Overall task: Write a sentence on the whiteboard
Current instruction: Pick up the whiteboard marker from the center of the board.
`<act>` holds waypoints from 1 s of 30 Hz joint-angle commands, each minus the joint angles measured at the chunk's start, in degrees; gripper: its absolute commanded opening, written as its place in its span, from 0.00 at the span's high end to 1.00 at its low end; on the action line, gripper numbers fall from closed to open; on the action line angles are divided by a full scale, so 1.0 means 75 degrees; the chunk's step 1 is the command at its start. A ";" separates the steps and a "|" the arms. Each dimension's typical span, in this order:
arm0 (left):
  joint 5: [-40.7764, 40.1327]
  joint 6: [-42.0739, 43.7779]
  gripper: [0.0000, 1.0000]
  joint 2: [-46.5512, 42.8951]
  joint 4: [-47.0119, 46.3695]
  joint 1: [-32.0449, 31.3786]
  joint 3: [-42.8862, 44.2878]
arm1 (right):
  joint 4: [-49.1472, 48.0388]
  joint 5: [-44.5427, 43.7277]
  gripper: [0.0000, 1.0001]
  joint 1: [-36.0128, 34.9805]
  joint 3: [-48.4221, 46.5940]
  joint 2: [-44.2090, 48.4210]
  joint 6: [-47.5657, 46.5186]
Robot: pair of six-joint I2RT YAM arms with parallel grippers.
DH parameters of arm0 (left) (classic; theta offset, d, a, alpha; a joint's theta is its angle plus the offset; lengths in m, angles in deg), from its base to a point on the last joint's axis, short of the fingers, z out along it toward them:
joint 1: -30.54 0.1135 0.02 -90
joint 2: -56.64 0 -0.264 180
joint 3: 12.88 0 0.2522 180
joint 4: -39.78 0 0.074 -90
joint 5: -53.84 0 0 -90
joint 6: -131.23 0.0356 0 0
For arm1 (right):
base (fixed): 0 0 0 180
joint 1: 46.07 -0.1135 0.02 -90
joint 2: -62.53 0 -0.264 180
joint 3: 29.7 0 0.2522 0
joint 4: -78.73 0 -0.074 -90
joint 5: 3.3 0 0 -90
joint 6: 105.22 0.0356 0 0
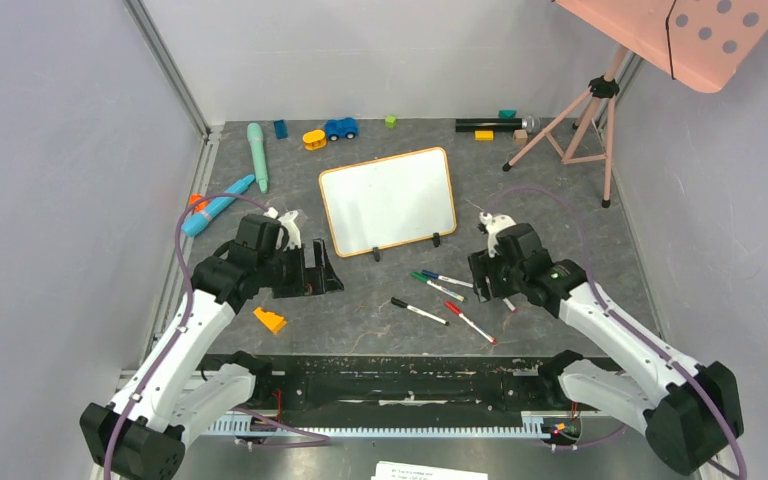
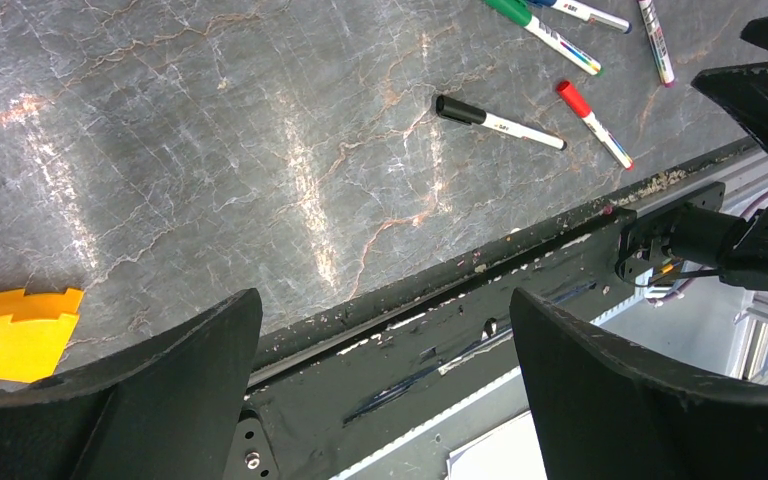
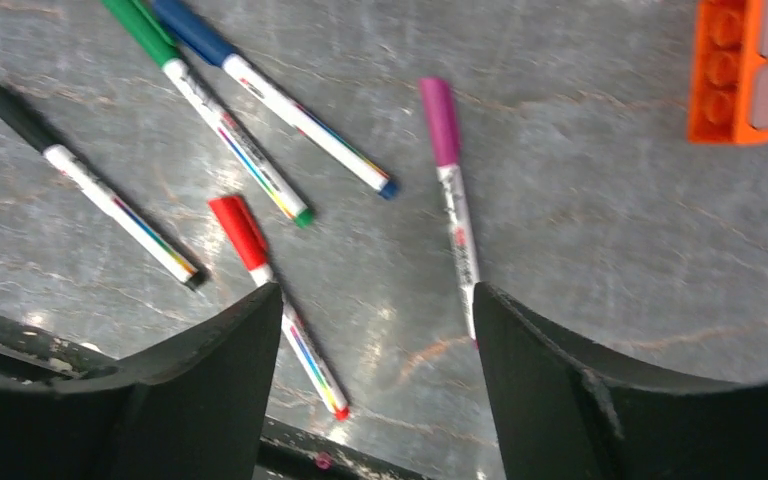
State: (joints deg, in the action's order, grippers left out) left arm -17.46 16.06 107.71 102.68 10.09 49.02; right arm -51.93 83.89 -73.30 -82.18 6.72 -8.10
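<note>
1. Right two-finger black gripper (image 3: 375, 300): jaws wide, empty, hovering over five loose markers on the grey marbled table (image 1: 360, 300). The purple-capped white marker (image 3: 457, 200) lies nearest its fingers.
2. Left two-finger black gripper (image 2: 385, 300): jaws wide, empty, above the table's front edge.
3. Small white orange-framed whiteboard (image 1: 388, 200): beyond the markers, between both arms, surface blank.
4. Judged step: marker pick-up. Next move: descend, straddle one barrel, close.
</note>
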 commanded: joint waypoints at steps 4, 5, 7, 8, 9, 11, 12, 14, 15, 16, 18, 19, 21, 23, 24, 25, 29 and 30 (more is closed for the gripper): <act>0.0227 0.0203 0.00 0.0003 -0.0224 -0.0028 0.0003 | -0.1482 -0.0356 0.38 -0.0849 -0.0199 -0.1084 -0.0153; 0.0229 0.0203 0.00 0.0000 -0.0230 -0.0027 -0.0007 | -0.1563 -0.0403 0.40 -0.0929 -0.0254 -0.1266 -0.0280; 0.0214 0.0192 0.00 -0.0001 -0.0235 -0.0028 -0.0008 | -0.1767 -0.0516 0.42 -0.1071 -0.0308 -0.1653 -0.0479; 0.0232 0.0195 0.00 0.0010 -0.0236 -0.0034 -0.0008 | -0.1860 -0.0564 0.42 -0.1123 -0.0321 -0.1782 -0.0561; 0.0246 0.0199 0.00 0.0022 -0.0225 -0.0037 -0.0007 | -0.1978 -0.0507 0.42 -0.1167 -0.0310 -0.1949 -0.0620; 0.0232 0.0200 0.00 0.0022 -0.0218 -0.0028 -0.0008 | -0.2133 -0.0449 0.43 -0.1238 -0.0298 -0.2203 -0.0687; 0.0221 0.0192 0.00 0.0013 -0.0217 -0.0026 -0.0018 | -0.2193 -0.0472 0.44 -0.1256 -0.0298 -0.2323 -0.0694; 0.0214 0.0192 0.00 0.0015 -0.0224 -0.0038 -0.0008 | -0.2322 -0.0543 0.45 -0.1269 -0.0290 -0.2463 -0.0711; 0.0214 0.0192 0.00 0.0017 -0.0223 -0.0022 -0.0014 | -0.2377 -0.0622 0.45 -0.1269 -0.0287 -0.2527 -0.0714; 0.0214 0.0192 0.00 0.0023 -0.0225 -0.0019 -0.0019 | -0.2419 -0.0736 0.46 -0.1269 -0.0306 -0.2612 -0.0692; 0.0231 0.0199 0.00 0.0033 -0.0224 -0.0025 -0.0014 | -0.2343 -0.0860 0.47 -0.1267 -0.0466 -0.2835 -0.0654; 0.0235 0.0192 0.00 0.0051 -0.0225 -0.0032 -0.0019 | -0.2283 -0.0849 0.48 -0.1273 -0.0584 -0.2947 -0.0661; 0.0258 0.0203 0.00 0.0087 -0.0222 -0.0028 -0.0013 | -0.2275 -0.0869 0.49 -0.1269 -0.0670 -0.3140 -0.0648; 0.0272 0.0203 0.00 0.0084 -0.0222 -0.0027 -0.0009 | -0.2387 -0.0792 0.50 -0.1267 -0.0630 -0.3232 -0.0626; 0.0272 0.0206 0.00 0.0062 -0.0226 -0.0028 -0.0007 | -0.2430 -0.0654 0.50 -0.1269 -0.0604 -0.3276 -0.0631; 0.0263 0.0204 0.00 0.0067 -0.0228 -0.0023 -0.0010 | -0.2480 -0.0544 0.50 -0.1269 -0.0587 -0.3360 -0.0642; 0.0249 0.0203 0.00 0.0062 -0.0232 -0.0031 -0.0016 | -0.2479 -0.0489 0.52 -0.1269 -0.0623 -0.3782 -0.0583; 0.0259 0.0203 0.00 0.0071 -0.0226 -0.0028 -0.0014 | -0.2490 -0.0478 0.55 -0.1264 -0.0659 -0.3881 -0.0521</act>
State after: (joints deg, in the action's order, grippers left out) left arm -16.59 16.06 108.37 102.68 10.09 48.89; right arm -68.94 79.59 -82.61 -84.91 -19.88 -12.32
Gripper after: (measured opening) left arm 0.993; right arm 0.487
